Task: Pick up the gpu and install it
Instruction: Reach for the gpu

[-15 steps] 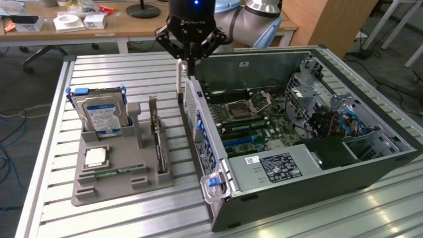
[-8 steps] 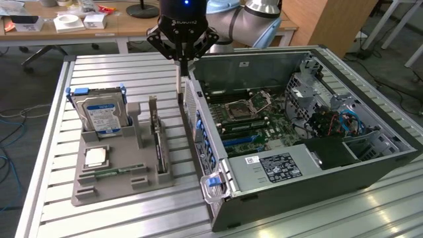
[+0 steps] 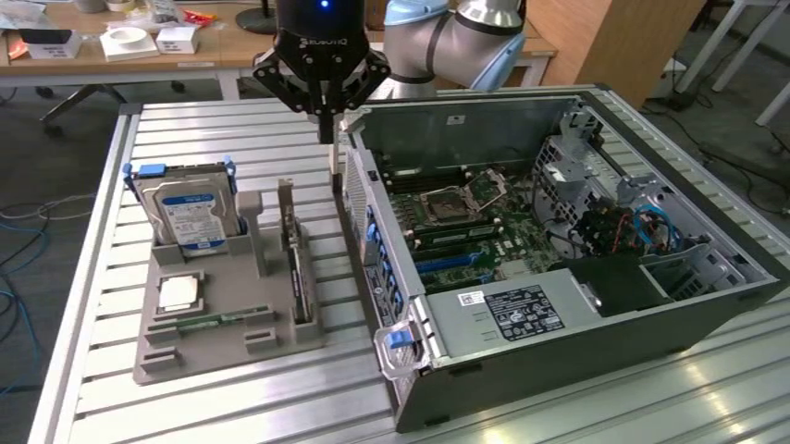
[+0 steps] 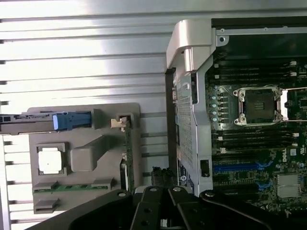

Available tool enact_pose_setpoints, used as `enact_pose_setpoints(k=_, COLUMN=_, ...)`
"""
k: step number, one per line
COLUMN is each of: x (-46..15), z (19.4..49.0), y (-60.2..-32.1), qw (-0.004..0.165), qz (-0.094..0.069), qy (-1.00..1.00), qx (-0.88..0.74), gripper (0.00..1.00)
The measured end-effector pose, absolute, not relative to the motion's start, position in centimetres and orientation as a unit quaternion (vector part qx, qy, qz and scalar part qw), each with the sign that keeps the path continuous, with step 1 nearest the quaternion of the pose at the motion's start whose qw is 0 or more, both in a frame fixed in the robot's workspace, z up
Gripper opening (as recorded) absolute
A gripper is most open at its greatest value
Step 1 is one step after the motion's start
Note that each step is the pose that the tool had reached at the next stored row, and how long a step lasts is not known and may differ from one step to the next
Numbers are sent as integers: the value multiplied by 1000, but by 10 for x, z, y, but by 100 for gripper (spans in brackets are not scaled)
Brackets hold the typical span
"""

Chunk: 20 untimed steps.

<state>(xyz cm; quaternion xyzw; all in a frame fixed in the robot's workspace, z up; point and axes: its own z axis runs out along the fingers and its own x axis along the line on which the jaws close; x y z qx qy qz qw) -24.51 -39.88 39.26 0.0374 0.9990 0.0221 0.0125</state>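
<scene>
Both end effector (image 3: 325,137) fingers (image 3: 324,118) meet, holding nothing, near the upright gpu (image 3: 291,250).

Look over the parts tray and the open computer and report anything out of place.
Nothing stands out. The card stands on edge in its slot of the grey tray, the hard drive upright beside it, the chip flat. The computer lies open on its side. The pincer hangs above the gap between them.
</scene>
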Motion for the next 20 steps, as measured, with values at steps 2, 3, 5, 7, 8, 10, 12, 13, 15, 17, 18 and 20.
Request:
enact_pose_setpoints(k=2, x=-249, z=393, y=-399, qw=12, qz=22, qy=999, qx=37, gripper=10)
enact_pose_setpoints(k=3, x=-251, z=393, y=-399, qw=12, qz=22, qy=999, qx=37, gripper=10)
enact_pose_setpoints(k=5, x=-254, z=393, y=-399, qw=12, qz=22, qy=999, qx=37, gripper=10)
enact_pose_setpoints(k=7, x=-256, z=393, y=-399, qw=12, qz=22, qy=999, qx=37, gripper=10)
enact_pose_setpoints(k=8, x=-257, z=393, y=-399, qw=12, qz=22, qy=999, qx=37, gripper=10)
enact_pose_setpoints(k=10, x=-257, z=393, y=-399, qw=12, qz=22, qy=999, qx=37, gripper=10)
enact_pose_setpoints(k=12, x=-257, z=393, y=-399, qw=12, qz=22, qy=999, qx=37, gripper=10)
enact_pose_setpoints(k=13, x=-257, z=393, y=-399, qw=13, qz=22, qy=999, qx=37, gripper=10)
enact_pose_setpoints(k=15, x=-257, z=393, y=-399, qw=12, qz=22, qy=999, qx=37, gripper=10)
enact_pose_setpoints(k=17, x=-259, z=393, y=-399, qw=12, qz=22, qy=999, qx=38, gripper=10)
enact_pose_setpoints(k=18, x=-259, z=393, y=-399, qw=12, qz=22, qy=999, qx=37, gripper=10)
enact_pose_setpoints(k=20, x=-260, z=393, y=-399, qw=12, qz=22, qy=999, qx=37, gripper=10)
